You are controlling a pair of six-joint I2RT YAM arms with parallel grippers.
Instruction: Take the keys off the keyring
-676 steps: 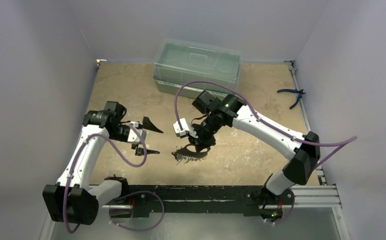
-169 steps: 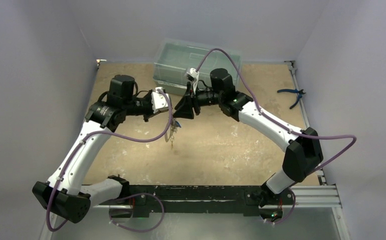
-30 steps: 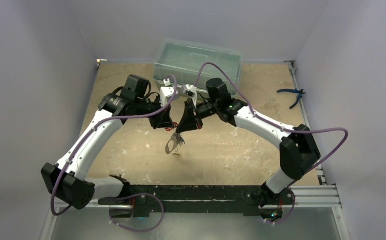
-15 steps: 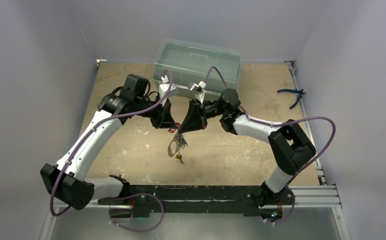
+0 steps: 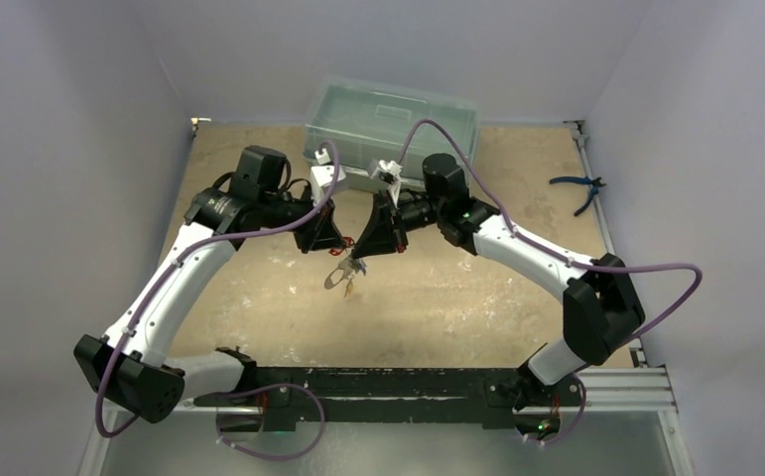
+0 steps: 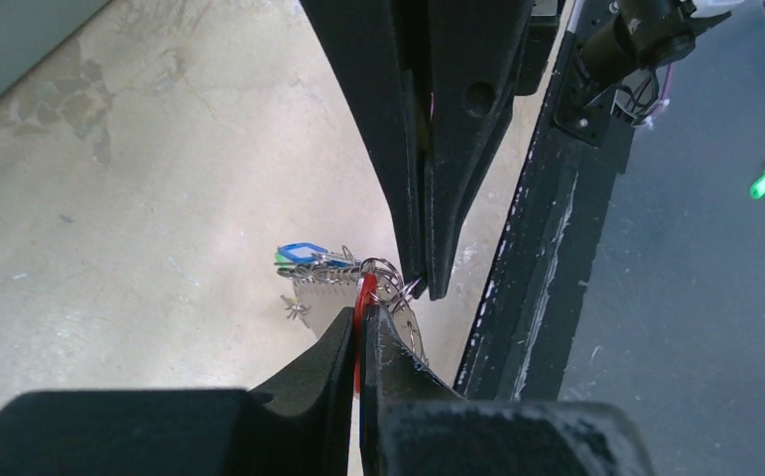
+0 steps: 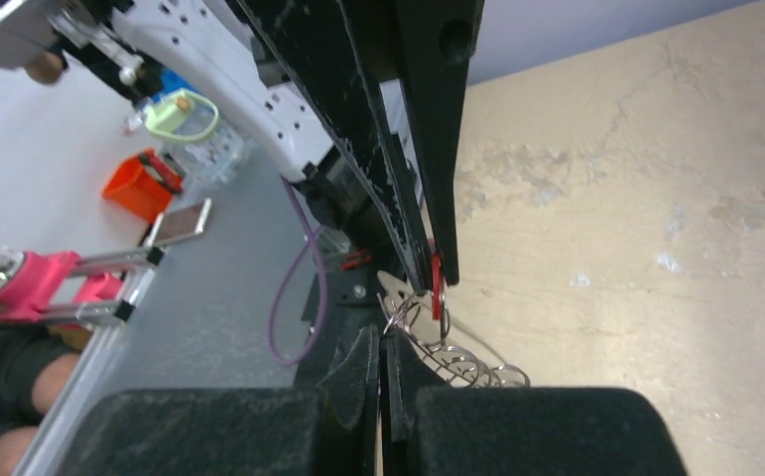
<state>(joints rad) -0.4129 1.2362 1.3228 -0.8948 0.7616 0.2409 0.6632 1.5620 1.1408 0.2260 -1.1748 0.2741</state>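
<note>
Above the middle of the table my two grippers meet tip to tip, with the bunch of keys [image 5: 344, 279] hanging below them. My left gripper [image 6: 362, 315] is shut on a red key [image 6: 363, 297] that sits edge-on between its fingers. My right gripper [image 7: 382, 335] is shut on the thin wire of the keyring [image 7: 399, 313]. In the left wrist view the keyring [image 6: 384, 269] shows beside the right fingers [image 6: 438, 198], with a blue key [image 6: 301, 252] to the left. Several small rings [image 7: 467, 369] trail from the bunch. In the top view the left gripper [image 5: 336, 246] and right gripper [image 5: 360, 256] nearly touch.
A clear plastic box [image 5: 390, 127] stands at the back of the table. Blue-handled pliers [image 5: 578, 188] lie at the far right edge. A black rail [image 5: 408, 382] runs along the near edge, holding both arm bases. Purple cables loop over both arms.
The left gripper has shut and moved close to the right one, which stayed shut. The hanging bunch has risen slightly and moved back, and the right arm's elbow has swung outward to the right.
</note>
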